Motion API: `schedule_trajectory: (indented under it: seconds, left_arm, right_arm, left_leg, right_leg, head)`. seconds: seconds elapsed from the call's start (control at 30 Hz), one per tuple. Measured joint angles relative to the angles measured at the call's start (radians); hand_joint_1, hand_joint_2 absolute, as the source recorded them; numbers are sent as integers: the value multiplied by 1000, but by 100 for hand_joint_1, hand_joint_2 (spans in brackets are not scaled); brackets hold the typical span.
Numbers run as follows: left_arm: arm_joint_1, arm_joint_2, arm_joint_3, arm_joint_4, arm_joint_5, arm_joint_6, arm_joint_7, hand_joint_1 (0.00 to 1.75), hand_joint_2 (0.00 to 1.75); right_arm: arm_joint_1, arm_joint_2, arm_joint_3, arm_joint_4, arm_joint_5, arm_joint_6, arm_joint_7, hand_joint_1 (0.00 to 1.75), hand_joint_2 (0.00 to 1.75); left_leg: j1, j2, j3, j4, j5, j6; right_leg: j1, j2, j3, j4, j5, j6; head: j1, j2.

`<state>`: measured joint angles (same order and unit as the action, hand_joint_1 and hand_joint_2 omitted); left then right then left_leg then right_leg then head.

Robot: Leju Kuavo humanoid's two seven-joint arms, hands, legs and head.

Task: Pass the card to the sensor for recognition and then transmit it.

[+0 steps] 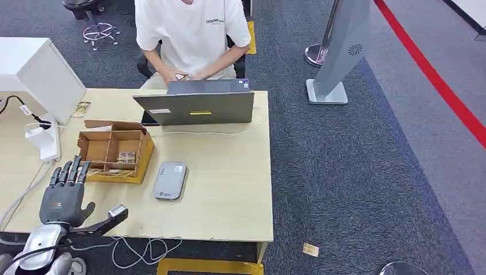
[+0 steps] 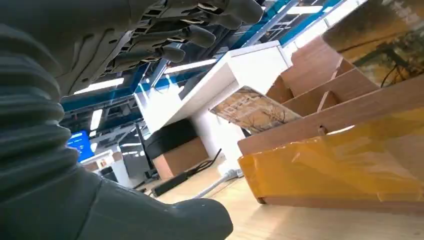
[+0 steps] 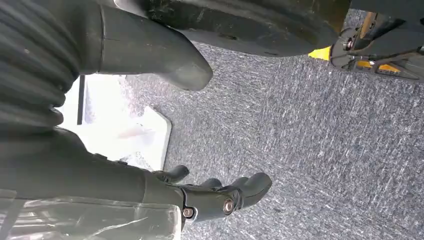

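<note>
While the left hand (image 1: 64,195) hovers spread and empty at lower left, a card (image 1: 126,157) sits in the box (image 1: 114,150) on the pale counter (image 1: 229,172); right hand (image 3: 220,197) hangs empty, fingers loosely curled, over grey carpet (image 1: 355,172).

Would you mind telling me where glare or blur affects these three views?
Head view: even light, sharp. Left wrist view: ceiling lights blow out, the left hand is blurred up close, and the box shows sheen on its yellow tape. Right wrist view: a white overexposed patch beside the right hand.
</note>
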<state>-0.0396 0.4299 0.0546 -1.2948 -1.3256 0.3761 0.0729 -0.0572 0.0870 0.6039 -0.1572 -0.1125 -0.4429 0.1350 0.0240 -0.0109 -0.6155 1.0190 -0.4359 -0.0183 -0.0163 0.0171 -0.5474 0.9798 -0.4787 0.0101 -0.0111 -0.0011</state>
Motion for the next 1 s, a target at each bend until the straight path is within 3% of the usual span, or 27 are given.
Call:
schedule_trajectory:
  seconds: [1.0]
  left_arm:
    - [-4,-6,1,22,0,0,0,0,175]
  right_arm:
    - [0,0,0,0,0,0,0,0,175]
  left_leg:
    - [0,0,0,0,0,0]
  right_leg:
    - [0,0,0,0,0,0]
  head:
    - [0,0]
